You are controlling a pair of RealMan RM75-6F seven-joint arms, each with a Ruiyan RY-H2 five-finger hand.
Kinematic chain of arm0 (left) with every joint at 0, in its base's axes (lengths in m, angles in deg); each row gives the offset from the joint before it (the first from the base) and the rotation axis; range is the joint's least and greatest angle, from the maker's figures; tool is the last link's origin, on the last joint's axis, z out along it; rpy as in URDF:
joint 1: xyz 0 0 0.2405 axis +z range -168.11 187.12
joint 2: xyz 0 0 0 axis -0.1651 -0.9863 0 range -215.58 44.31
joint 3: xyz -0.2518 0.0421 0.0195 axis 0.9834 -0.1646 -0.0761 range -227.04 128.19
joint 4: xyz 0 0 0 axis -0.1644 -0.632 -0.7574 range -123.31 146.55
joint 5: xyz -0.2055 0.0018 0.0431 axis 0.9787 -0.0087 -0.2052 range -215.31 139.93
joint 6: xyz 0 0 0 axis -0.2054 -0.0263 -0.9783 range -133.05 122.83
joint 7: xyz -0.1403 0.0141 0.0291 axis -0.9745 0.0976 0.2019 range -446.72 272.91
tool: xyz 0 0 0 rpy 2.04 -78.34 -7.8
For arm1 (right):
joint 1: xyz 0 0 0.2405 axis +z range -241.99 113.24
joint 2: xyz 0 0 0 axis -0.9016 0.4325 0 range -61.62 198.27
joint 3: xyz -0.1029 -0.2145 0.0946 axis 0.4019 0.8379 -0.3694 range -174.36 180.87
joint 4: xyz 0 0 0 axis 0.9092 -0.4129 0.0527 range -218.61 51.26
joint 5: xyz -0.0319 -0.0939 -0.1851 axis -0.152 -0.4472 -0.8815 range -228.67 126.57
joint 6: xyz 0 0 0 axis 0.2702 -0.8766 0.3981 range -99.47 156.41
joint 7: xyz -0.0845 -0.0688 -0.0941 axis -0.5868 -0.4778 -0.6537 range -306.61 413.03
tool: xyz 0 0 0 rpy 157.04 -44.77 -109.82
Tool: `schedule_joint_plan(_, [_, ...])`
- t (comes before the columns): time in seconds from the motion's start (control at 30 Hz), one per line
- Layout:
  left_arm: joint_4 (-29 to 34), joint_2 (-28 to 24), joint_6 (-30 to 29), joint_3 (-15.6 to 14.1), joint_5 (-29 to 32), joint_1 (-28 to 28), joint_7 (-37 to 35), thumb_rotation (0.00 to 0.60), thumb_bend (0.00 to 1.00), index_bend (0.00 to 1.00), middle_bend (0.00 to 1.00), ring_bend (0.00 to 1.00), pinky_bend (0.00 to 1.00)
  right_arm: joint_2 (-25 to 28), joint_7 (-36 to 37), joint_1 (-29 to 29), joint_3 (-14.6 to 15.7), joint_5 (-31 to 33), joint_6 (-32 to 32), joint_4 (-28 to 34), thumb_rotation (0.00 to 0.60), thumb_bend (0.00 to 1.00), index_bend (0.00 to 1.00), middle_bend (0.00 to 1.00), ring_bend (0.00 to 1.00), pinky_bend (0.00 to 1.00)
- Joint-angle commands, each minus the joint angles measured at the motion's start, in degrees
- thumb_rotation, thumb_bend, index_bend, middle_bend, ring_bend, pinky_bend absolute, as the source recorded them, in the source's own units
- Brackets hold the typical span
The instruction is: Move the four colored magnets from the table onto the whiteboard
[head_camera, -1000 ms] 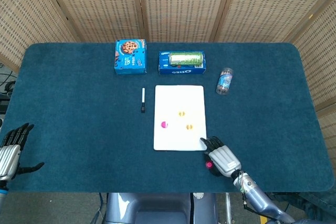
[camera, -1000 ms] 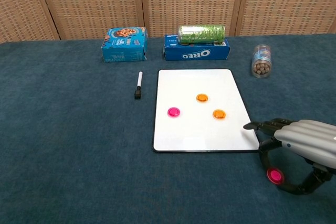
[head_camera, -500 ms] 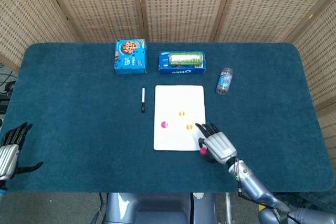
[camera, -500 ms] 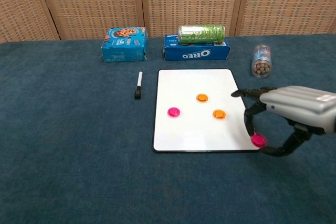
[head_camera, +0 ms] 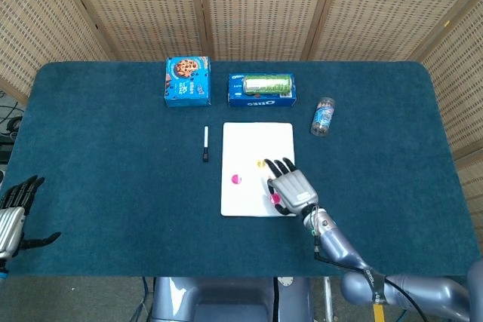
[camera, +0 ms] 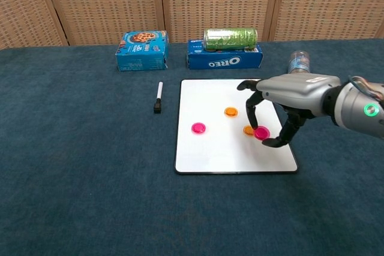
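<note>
From the head view, your right hand [head_camera: 290,190] is over the lower right part of the whiteboard [head_camera: 245,141], and its fingers pinch the pink magnet [head_camera: 275,198], which peeks out at the hand's seven o'clock edge. A second pink magnet [head_camera: 236,179] lies on the board at the hand's nine o'clock, and one orange magnet [head_camera: 261,163] shows at its eleven o'clock; the other orange one is hidden under the hand here. Your left hand [head_camera: 13,213] is far off at the surface's near left corner, fingers apart and holding nothing.

From the chest view, the right hand [camera: 282,97] has the carried pink magnet [camera: 261,133] nipped between thumb and a fingertip, low over the whiteboard [camera: 210,151], just beside the nearer orange magnet [camera: 249,130] at its three o'clock. The farther orange magnet [camera: 231,112] and the placed pink magnet [camera: 198,128] lie flat and well apart from each other.

Expect the magnet to be a small, light, rigid disc with a smooth, probably slippery plastic cap, so keep your hold on its rim on opposite sides. It will likely snap toward the board as it nears, and may tug toward the orange one beside it. Set it down clear of that neighbour, around eight o'clock of it.
</note>
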Motion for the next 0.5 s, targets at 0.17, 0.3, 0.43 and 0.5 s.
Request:
schedule_joint_plan(0.17, [-0.2,0.0,0.3,0.0,0.1,-0.1,-0.3,0.600,0.00,0.00,0.00,0.00,0.00,-4.1,-7.9,6.5,-1.2,10.5,-3.9,1.4,0.600,0.36,0.52,0.00,0.00,0.01])
schedule_joint_plan(0.3, [-0.2,0.0,0.4,0.0,0.1,-0.1,-0.4,0.600,0.00,0.00,0.00,0.00,0.00,-6.6,-10.2,8.9,-1.1,13.6,-5.5,0.5,0.600,0.36,0.52,0.00,0.00,0.01])
schedule_joint_plan(0.43, [-0.4,0.0,0.5,0.0,0.1,-0.1,-0.7,0.600,0.00,0.00,0.00,0.00,0.00,-8.2,-11.5,10.4,-0.4,15.0,-6.9,-0.3,0.600,0.36,0.52,0.00,0.00,0.01])
schedule_joint_plan(0.5, [-0.5,0.1,0.6,0.0,0.1,-0.2,-0.8,0.600,0.00,0.00,0.00,0.00,0.00,-8.6,-11.6,10.8,0.0,15.3,-7.2,-0.7,0.600,0.36,0.52,0.00,0.00,0.01])
